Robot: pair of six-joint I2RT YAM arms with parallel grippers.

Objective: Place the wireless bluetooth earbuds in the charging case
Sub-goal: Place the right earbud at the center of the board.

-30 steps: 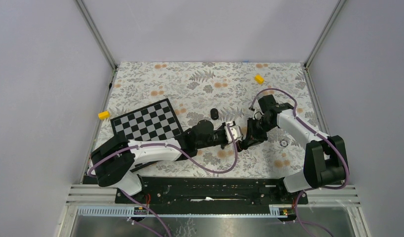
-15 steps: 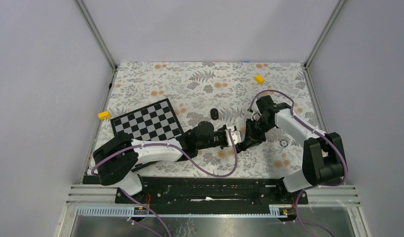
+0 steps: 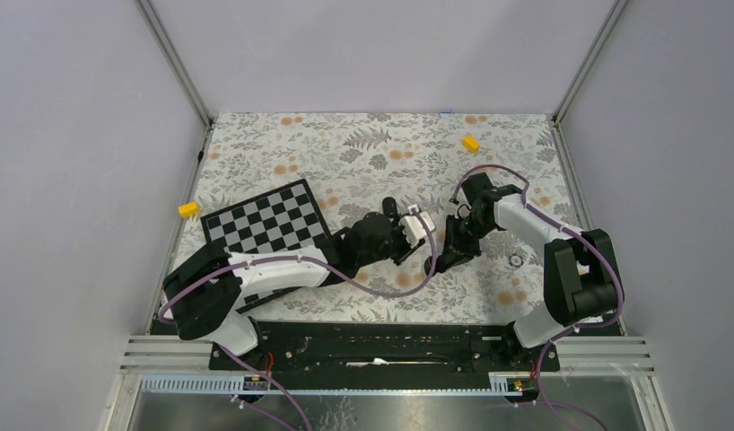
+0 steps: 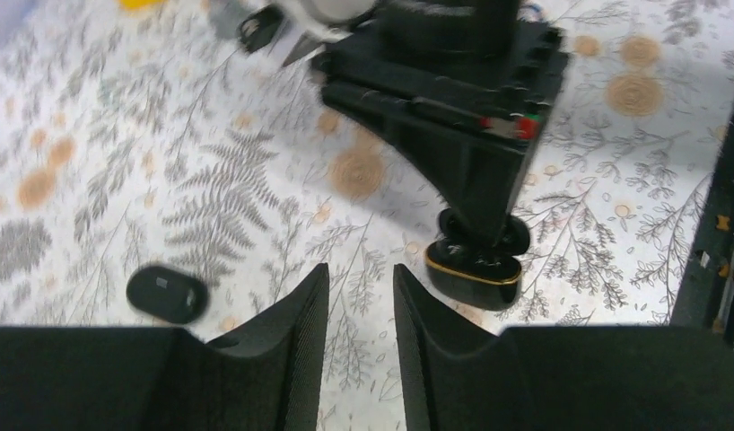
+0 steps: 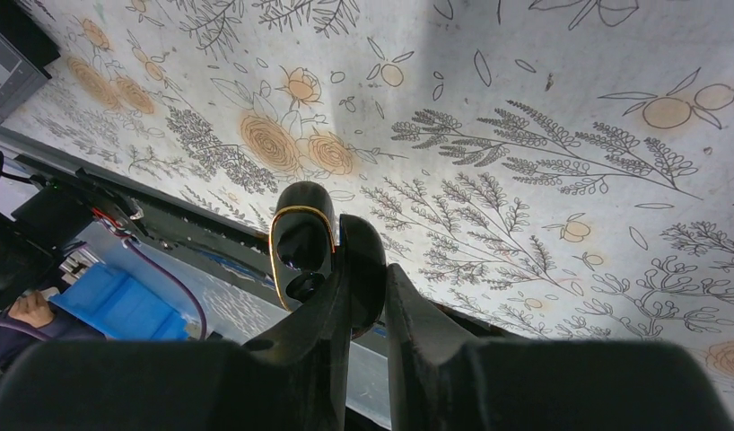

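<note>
While right fingers (image 5: 422, 323) are pinching the glossy black pebble case (image 5: 302, 242), left fingers (image 4: 296, 346) are hovering ajar, empty; tiny black earbud (image 4: 166, 294) is looking slippery, needing side-pinching.

Floral table (image 3: 345, 144); checkerboard (image 3: 266, 221), earbud (image 3: 389, 206), silver ring (image 3: 515, 259)

The overhead camera looks down from high behind the black pebble-shaped charging case (image 5: 302, 242), far off. Both wrist cameras share it close up: left facing it across the floral-printed cloth (image 4: 211, 180), right just above it.
</note>
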